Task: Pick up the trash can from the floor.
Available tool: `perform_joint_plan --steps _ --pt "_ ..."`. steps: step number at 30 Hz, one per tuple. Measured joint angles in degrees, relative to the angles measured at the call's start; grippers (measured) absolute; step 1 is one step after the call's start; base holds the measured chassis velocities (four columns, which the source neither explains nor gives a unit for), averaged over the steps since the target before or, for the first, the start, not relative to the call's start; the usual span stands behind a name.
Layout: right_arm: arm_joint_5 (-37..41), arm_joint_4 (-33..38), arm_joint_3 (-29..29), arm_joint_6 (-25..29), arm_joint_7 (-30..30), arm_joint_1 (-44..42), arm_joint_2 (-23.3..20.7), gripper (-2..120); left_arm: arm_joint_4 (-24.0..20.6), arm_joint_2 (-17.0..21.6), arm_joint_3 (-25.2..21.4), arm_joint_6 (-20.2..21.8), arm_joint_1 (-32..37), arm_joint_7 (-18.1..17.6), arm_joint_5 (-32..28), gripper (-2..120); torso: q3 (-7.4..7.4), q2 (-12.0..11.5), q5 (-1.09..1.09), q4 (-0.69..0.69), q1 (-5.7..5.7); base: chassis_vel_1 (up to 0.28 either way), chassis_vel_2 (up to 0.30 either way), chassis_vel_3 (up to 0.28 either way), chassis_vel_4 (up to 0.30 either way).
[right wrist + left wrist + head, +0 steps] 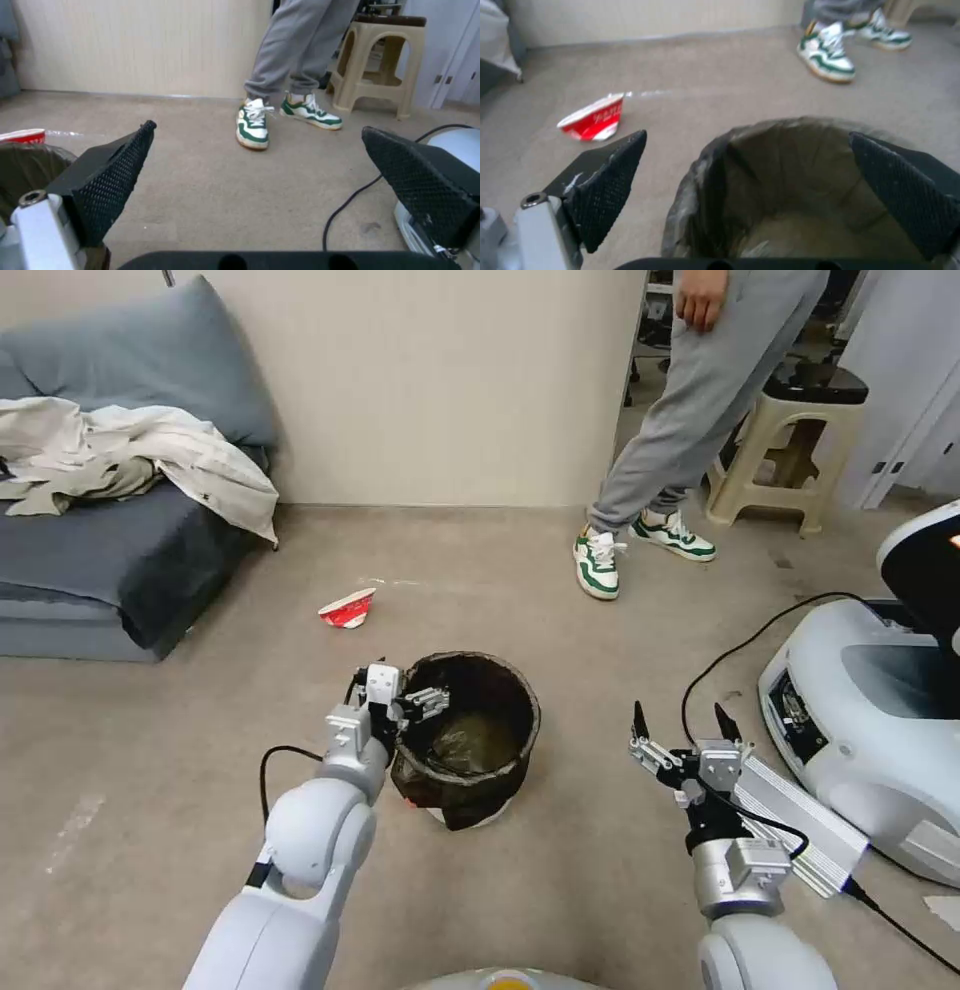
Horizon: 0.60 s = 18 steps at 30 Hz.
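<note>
Bin (468,740) upright on floor (200,720), centre-near. Left end effector (405,702) spread, straddling bin's left rim. Right end effector (686,735) spread, idle right. Bin likely light, thin-walled; bag slippery; pinch rim.

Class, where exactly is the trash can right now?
In the head view the trash can stands on the floor, centre-left, with the open left gripper straddling its rim.

red paper cup (347,609) on its side | grey sofa (120,540) | beige stool (785,450) | white machine (870,720)
</note>
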Motion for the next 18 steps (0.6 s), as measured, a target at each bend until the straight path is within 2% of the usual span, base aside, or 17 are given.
perform_joint_plan --steps 3,4,9,13,18 --pt "0.0 -0.2 0.0 0.0 0.0 0.0 0.0 100 0.7 0.0 0.2 1.2 -0.6 -0.8 0.1 100 0.00 0.0 0.00 0.00 0.00 0.000 0.000 0.000 0.000" --pt "0.0 -0.3 0.0 0.1 0.0 0.0 0.0 100 1.6 -0.1 0.4 3.0 -1.4 -2.0 0.2 100 0.00 0.0 0.00 0.00 0.00 0.000 0.000 0.000 0.000" --pt "0.2 -0.7 0.3 0.3 0.1 -0.2 -0.1 100 3.6 -0.4 0.3 7.1 -2.9 -3.6 0.9 100 0.00 0.0 0.00 0.00 0.00 0.000 0.000 0.000 0.000" --pt "0.4 -0.9 0.4 0.4 0.1 -0.2 -0.2 100 4.9 -0.6 -0.7 8.2 -3.2 -4.7 1.0 100 0.00 0.0 0.00 0.01 0.00 0.000 0.000 0.000 0.000" --pt "0.4 -1.2 0.2 0.5 0.1 -0.2 -0.2 100 6.0 -0.3 -1.4 8.9 -2.8 -4.4 0.9 100 -0.01 0.0 0.00 0.00 0.00 0.000 0.000 0.000 0.000"
